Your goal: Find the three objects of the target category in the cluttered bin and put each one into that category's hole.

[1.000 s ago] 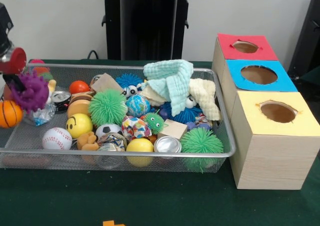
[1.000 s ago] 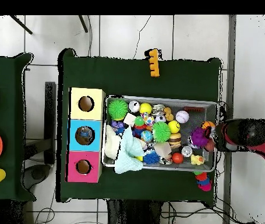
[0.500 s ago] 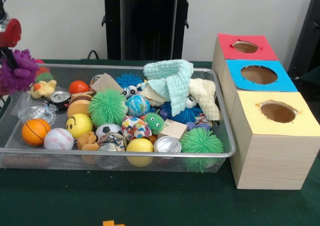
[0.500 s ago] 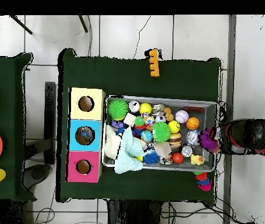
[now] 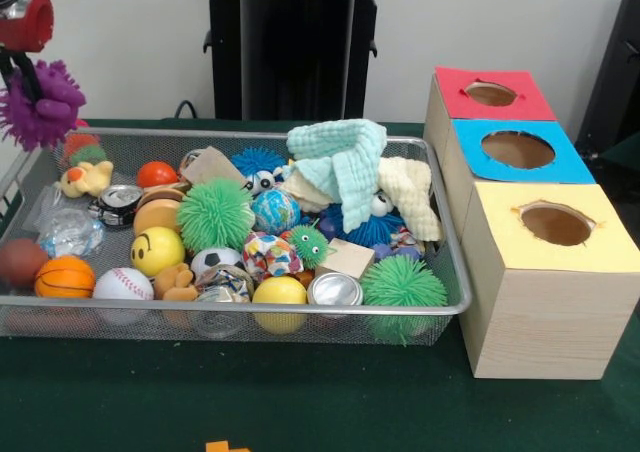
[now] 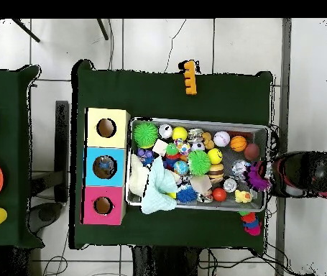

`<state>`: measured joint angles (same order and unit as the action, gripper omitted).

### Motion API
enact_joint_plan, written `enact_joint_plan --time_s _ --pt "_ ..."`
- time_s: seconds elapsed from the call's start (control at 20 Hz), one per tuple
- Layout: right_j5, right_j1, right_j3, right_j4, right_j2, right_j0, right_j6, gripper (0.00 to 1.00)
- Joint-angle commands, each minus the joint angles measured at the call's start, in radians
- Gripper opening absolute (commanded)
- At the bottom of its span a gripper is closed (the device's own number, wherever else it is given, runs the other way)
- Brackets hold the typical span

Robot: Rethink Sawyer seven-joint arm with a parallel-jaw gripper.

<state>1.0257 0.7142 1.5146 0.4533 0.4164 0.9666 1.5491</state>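
Your gripper (image 5: 38, 90) has its fingers clamped on the purple spiky ball (image 5: 40, 107), lifted above the wire bin's (image 5: 250, 315) end, well apart from the three boxes (image 5: 545, 272).

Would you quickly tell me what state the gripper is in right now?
Gripper: shut on the purple spiky ball, held up above the bin's end.

We are looking at a plain pale wall (image 5: 120, 42) running behind a dark green tablecloth (image 5: 300, 402), a white tiled floor (image 6: 216, 43) showing around it overhead, a second green-covered table (image 6: 8, 93) standing well apart, cables (image 6: 58, 266) trailing across the tiles.
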Motion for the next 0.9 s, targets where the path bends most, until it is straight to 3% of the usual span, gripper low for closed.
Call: enact_joint_plan --time_s 0.05,0.3,0.4,0.9 --pt "-0.040 -0.021 0.098 0.021 -0.002 0.044 -0.098 0.00" --pt "-0.074 -0.075 0.069 0.049 0.001 0.054 -0.098 0.00" --pt "-0.100 -0.072 0.092 0.054 -0.002 0.055 -0.082 0.00" --pt "-0.263 -0.140 0.147 0.090 -0.058 -0.029 0.093 0.00"
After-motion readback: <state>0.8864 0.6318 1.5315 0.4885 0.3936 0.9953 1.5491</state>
